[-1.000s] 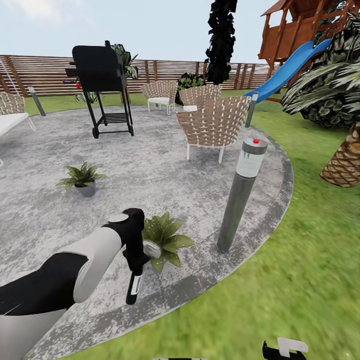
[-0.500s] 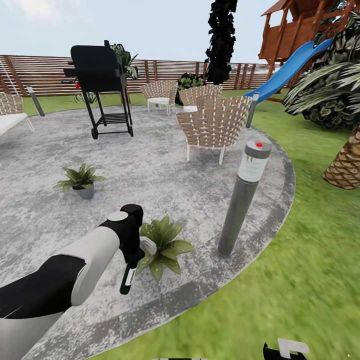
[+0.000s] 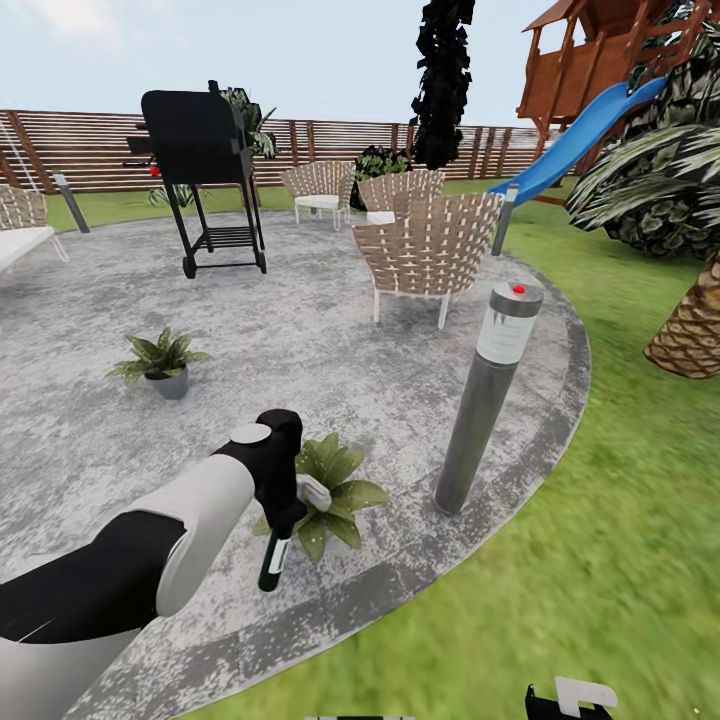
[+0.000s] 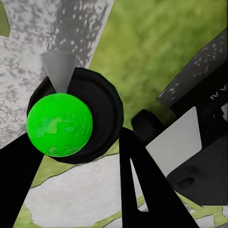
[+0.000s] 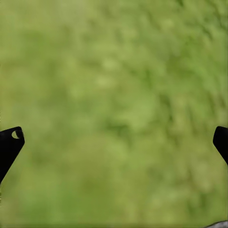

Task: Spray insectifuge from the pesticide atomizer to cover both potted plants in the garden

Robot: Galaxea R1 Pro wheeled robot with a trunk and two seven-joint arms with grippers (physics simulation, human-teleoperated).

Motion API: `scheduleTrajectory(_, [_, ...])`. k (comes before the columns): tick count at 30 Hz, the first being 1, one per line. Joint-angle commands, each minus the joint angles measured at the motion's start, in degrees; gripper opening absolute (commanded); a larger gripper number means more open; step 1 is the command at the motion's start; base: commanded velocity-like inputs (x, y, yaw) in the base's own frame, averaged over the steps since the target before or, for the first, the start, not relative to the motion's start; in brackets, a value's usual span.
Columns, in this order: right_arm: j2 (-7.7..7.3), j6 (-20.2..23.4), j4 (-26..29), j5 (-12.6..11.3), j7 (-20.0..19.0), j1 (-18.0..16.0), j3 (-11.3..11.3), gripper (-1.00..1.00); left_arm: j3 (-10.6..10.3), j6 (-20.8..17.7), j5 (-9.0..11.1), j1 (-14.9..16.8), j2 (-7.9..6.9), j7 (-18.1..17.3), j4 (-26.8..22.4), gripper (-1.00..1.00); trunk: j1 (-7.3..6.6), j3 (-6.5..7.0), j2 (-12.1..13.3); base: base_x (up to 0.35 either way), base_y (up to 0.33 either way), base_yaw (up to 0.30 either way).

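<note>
The head view looks forward and down across the patio toward the fence. The right wrist view faces down, close over the lawn, which all three share.

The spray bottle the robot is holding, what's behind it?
Right behind the pesticide atomizer, held in the left gripper, sits a potted plant on the grey patio. The arm and bottle cover some leaves, and its pot cannot be seen.
</note>
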State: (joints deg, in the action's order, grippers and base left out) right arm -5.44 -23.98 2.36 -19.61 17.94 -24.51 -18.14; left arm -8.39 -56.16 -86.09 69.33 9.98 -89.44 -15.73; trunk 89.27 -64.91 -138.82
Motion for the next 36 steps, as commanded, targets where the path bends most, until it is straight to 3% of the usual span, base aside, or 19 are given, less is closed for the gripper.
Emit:
scheduleTrajectory(1, [-0.01,-0.10,0.01,-0.43,0.17,-0.01,-0.49,1.00,0.08,-0.56,-0.50,-0.03,0.02,-0.56,-0.06,-1.00,-0.01,-0.05,-0.02,0.000,0.000,0.000])
scheduleTrajectory(10, [-0.09,-0.10,0.01,-0.48,0.22,-0.01,-0.49,1.00,0.05,-0.45,-0.34,-0.07,0.02,-0.56,-0.17,-1.00,-0.01,-0.05,-0.02,-0.005,-0.003,0.000])
scheduleTrajectory(16, [-0.09,-0.10,0.01,-0.47,0.25,-0.01,-0.49,1.00,-0.40,-0.30,-0.68,-0.07,0.02,-0.56,-0.32,-1.00,-0.01,-0.05,-0.02,-0.255,-0.073,0.000])
scheduleTrajectory(20, [-0.09,-0.10,-0.02,-0.45,0.26,-0.01,-0.49,1.00,-0.56,-0.27,-0.89,-0.13,-0.71,-0.56,-0.26,-1.00,-0.01,-0.05,-0.02,-0.336,-0.006,0.000])
scheduleTrajectory(23, [-0.09,-0.10,-0.05,-0.43,0.26,-0.01,-0.49,1.00,-0.56,-0.22,-0.87,-0.71,-2.29,-0.56,-0.31,-1.00,-0.01,-0.05,-0.02,-0.340,-0.001,0.000])
scheduleTrajectory(27, [-0.02,-0.02,-0.07,-0.43,0.26,-0.01,-0.49,1.00,-0.57,0.03,-0.68,-3.46,-6.17,-0.56,-0.93,-1.00,-0.01,-0.05,-0.02,-0.341,0.000,0.000])
scheduleTrajectory(29, [-0.01,-0.02,-0.07,-0.43,0.26,-0.01,-0.54,1.00,-0.27,0.07,-0.36,-6.58,-7.94,-0.56,-3.44,-1.00,-0.01,-0.05,-0.02,-0.341,0.000,0.000])
scheduleTrajectory(36, [0.07,-0.01,-0.07,-0.34,0.26,0.06,-0.58,1.00,-0.04,0.01,0.82,-18.94,-8.67,-0.56,-18.14,-1.00,-0.01,-0.05,-0.02,-0.341,0.000,0.000])
